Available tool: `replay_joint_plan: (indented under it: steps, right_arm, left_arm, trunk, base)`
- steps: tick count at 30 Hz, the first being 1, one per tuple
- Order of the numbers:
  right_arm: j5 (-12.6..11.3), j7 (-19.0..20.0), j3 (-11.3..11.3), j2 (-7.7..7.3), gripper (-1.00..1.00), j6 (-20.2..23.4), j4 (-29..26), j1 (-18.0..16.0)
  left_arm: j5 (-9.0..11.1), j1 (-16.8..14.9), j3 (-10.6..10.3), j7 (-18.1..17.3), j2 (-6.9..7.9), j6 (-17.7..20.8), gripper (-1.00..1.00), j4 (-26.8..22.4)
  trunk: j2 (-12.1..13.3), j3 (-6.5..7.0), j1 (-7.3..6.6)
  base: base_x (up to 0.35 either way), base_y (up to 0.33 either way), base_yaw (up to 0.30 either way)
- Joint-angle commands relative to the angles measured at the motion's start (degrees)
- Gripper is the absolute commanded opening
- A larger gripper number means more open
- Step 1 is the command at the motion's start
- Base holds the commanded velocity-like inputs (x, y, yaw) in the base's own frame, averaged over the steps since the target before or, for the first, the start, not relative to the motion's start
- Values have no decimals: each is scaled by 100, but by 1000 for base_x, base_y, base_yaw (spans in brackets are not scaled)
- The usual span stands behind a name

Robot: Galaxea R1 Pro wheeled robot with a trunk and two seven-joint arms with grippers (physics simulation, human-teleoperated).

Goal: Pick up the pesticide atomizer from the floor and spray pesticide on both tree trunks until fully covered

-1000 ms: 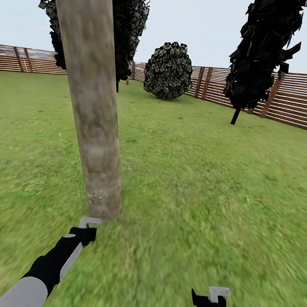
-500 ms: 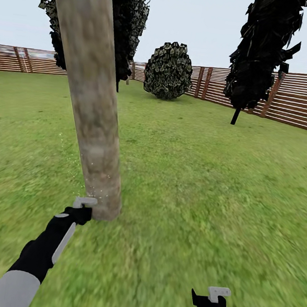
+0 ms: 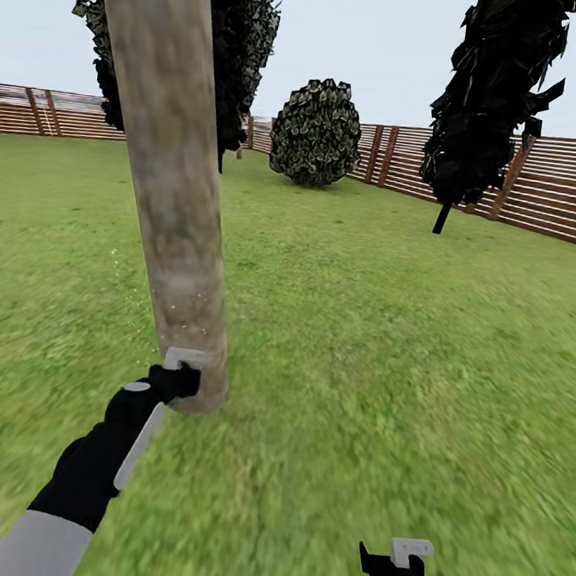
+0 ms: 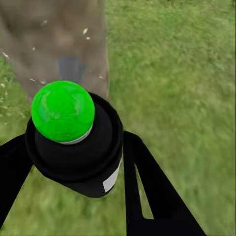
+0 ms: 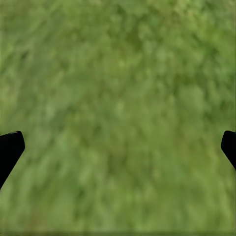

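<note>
- Lawn (image 3: 390,335) runs flat and green out to the slatted wooden fence (image 3: 559,189). It carries a round bush (image 3: 316,132) near the far fence and a slim black-leaved tree (image 3: 493,97) toward the right fence.
- Trunk (image 3: 170,185), thick and pale grey-tan, rises from the grass in front of me, its long axis upright and leaning a little in the head view. Its foot meets the grass directly ahead of my left arm.
- White specks of pesticide (image 3: 177,316) dot the lower bark; higher up the bark looks bare, so I judge coverage far from complete.
- My left gripper (image 3: 180,374) is at the base of the trunk, almost touching it, and is much the nearer of my two.
- In the left wrist view the black fingers (image 4: 147,191) are clamped round the atomizer (image 4: 73,142), whose green cap (image 4: 63,110) faces the bark close ahead.
- The next spraying, I judge, must climb along the trunk, with open grass on all sides.
- My right gripper (image 3: 395,564) hangs low over the grass well to the right, its fingers (image 5: 10,150) spread wide and empty.
</note>
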Motion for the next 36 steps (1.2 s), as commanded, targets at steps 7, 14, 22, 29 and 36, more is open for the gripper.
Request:
replay_joint_plan:
  steps: [7, 14, 22, 29, 36]
  right_arm:
    - [2, 0, 0, 0, 100, 0, 0, 0]
    - [0, 0, 0, 0, 100, 0, 0, 0]
    - [2, 0, -2, 0, 100, 0, 0, 0]
    - [1, 0, 0, 0, 100, 0, 0, 0]
    - [1, 0, 0, 0, 100, 0, 0, 0]
  left_arm:
    - [34, 13, 632, -34, -3, 73, -100, -333]
    - [35, 13, 249, -9, -26, 73, -100, -658]
    - [21, 13, 987, -34, 3, 85, -100, -738]
    - [-14, 13, -56, -18, -42, 402, -100, -732]
    - [37, 13, 440, -27, 28, 517, -100, -809]
  trunk:
    - [0, 0, 0]
    - [0, 0, 0]
    - [0, 0, 0]
    - [0, 0, 0]
    - [0, 0, 0]
  base:
    - [0, 0, 0]
    - [0, 0, 0]
    - [0, 0, 0]
    - [0, 0, 0]
    - [0, 0, 0]
